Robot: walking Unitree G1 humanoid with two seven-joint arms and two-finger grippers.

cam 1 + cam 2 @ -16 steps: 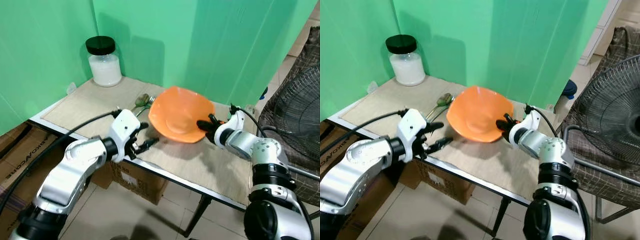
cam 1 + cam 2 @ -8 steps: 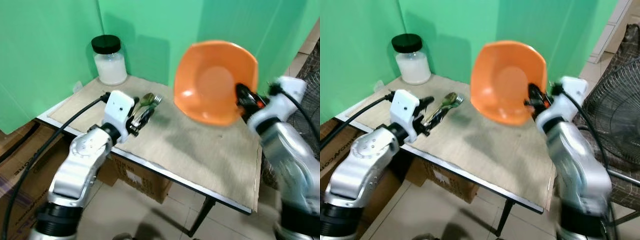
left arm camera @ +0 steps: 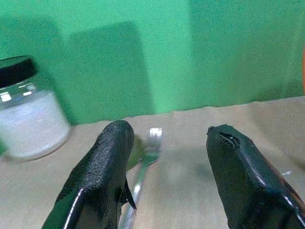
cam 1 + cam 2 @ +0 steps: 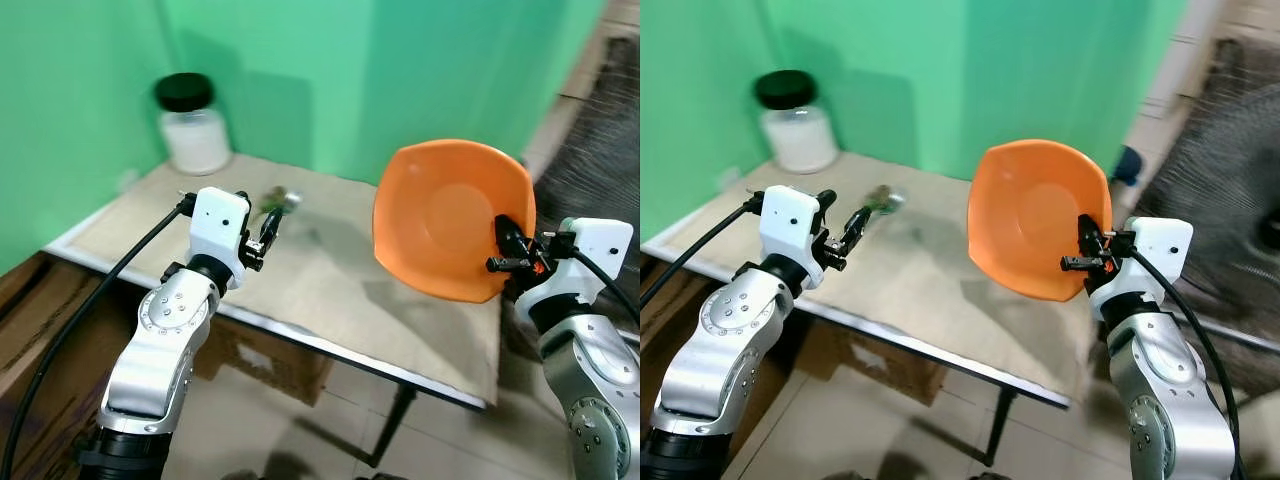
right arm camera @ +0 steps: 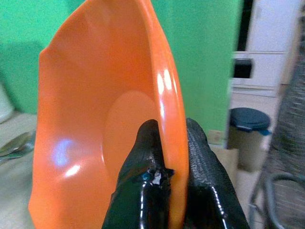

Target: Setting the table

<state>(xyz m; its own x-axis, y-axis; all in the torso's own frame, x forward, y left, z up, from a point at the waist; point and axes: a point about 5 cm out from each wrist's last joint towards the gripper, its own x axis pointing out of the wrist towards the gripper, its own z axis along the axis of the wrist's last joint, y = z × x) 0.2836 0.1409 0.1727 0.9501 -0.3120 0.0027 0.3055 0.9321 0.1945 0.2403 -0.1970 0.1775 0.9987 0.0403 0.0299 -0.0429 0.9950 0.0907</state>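
Observation:
An orange bowl (image 4: 447, 218) hangs in the air above the right end of the table, tipped on its edge. My right gripper (image 4: 510, 250) is shut on its rim, one finger inside and one outside, as the right wrist view shows at the pinched rim (image 5: 167, 143). A fork (image 3: 147, 151) and a spoon (image 4: 278, 200) lie on the beige mat (image 4: 340, 285) near the back. My left gripper (image 4: 262, 232) hovers just short of them, open, with nothing between its fingers (image 3: 107, 167).
A glass jar with a black lid (image 4: 192, 125) stands at the table's far left corner against the green wall. A cardboard box (image 4: 270, 352) sits under the table. A fan (image 4: 1230, 150) and a dark bin (image 5: 250, 129) are off to the right.
My right gripper lifted the bowl off the table, then carried it lower and to the right. My left gripper rose a little and turned toward the cutlery. The camera shifted.

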